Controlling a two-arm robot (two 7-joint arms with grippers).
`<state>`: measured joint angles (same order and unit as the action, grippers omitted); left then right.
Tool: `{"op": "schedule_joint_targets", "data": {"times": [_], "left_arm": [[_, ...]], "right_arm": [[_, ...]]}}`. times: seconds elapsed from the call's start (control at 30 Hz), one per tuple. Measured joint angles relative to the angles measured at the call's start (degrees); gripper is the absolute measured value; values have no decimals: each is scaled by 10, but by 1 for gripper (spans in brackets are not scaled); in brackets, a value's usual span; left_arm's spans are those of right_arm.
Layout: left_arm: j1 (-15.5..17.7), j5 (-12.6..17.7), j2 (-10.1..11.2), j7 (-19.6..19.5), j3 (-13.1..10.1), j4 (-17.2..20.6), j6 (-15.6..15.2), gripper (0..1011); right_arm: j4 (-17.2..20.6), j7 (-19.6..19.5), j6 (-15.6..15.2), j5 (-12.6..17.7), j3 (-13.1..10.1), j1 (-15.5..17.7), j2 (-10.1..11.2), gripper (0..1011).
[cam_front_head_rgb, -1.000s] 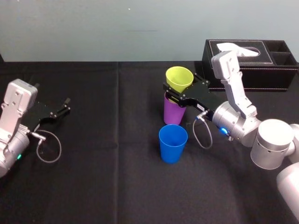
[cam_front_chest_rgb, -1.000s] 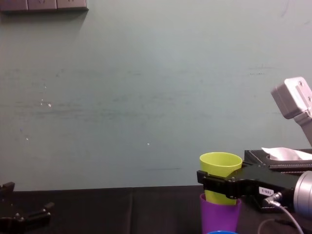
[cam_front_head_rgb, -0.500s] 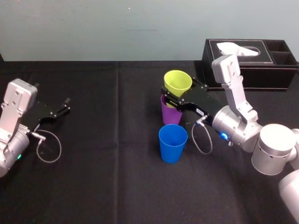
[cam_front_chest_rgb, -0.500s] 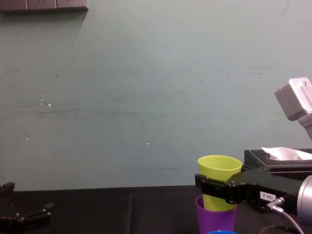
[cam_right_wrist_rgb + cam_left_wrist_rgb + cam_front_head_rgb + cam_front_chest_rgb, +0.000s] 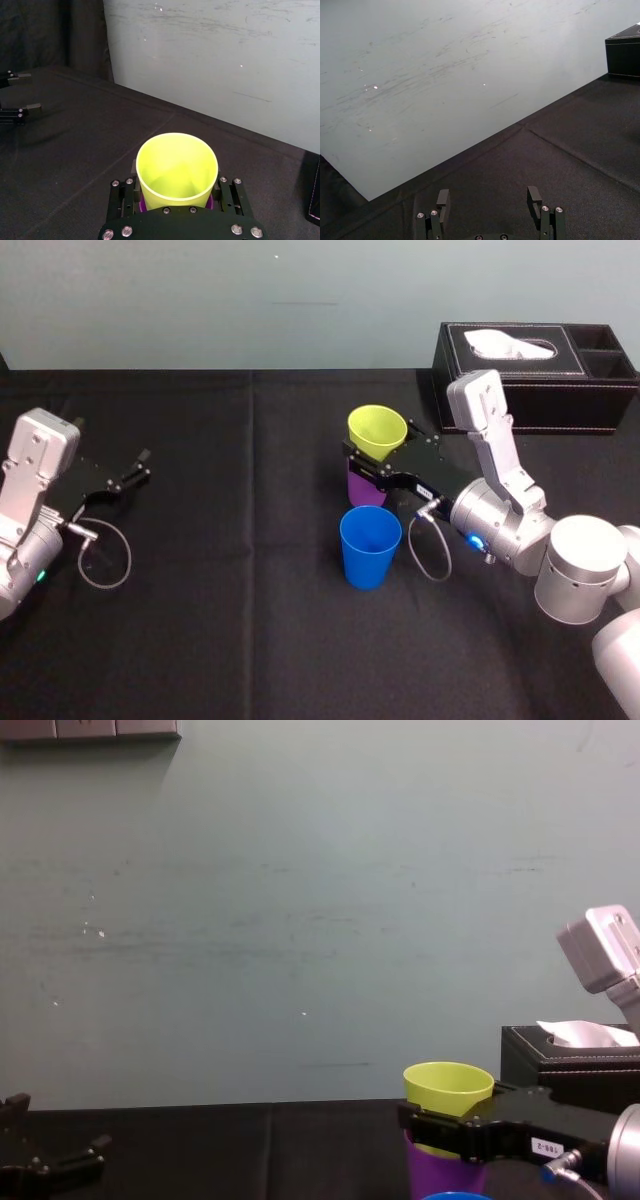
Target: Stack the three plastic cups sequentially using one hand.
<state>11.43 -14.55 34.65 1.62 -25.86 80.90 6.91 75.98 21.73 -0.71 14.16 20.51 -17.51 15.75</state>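
Note:
My right gripper (image 5: 375,462) is shut on the yellow-green cup (image 5: 377,430), one finger on each outer side of its body, close above the purple cup. That cup sits partly down inside the purple cup (image 5: 361,490), which stands on the black cloth. In the right wrist view the yellow-green cup (image 5: 177,167) shows between the fingers, with a purple sliver beneath. The chest view shows the yellow-green cup (image 5: 447,1085) nested in the purple cup (image 5: 440,1177). The blue cup (image 5: 370,545) stands upright just in front of them. My left gripper (image 5: 135,468) rests open at the far left.
A black tissue box (image 5: 540,380) stands at the back right, behind my right arm. Black cloth (image 5: 230,590) covers the table, with open room between the two arms. A grey-green wall (image 5: 300,920) rises behind the table.
My right gripper has lowered the yellow-green cup deeper into the purple cup, and less purple now shows. The left arm has not moved.

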Motion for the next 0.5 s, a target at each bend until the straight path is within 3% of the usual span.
{"op": "schedule_joint_targets", "data": {"times": [0.5], "left_arm": [[0,0,0,0,0,0,0,1011]], "right_arm": [[-6,0,1,-1,2,-1,-1,746]]}}
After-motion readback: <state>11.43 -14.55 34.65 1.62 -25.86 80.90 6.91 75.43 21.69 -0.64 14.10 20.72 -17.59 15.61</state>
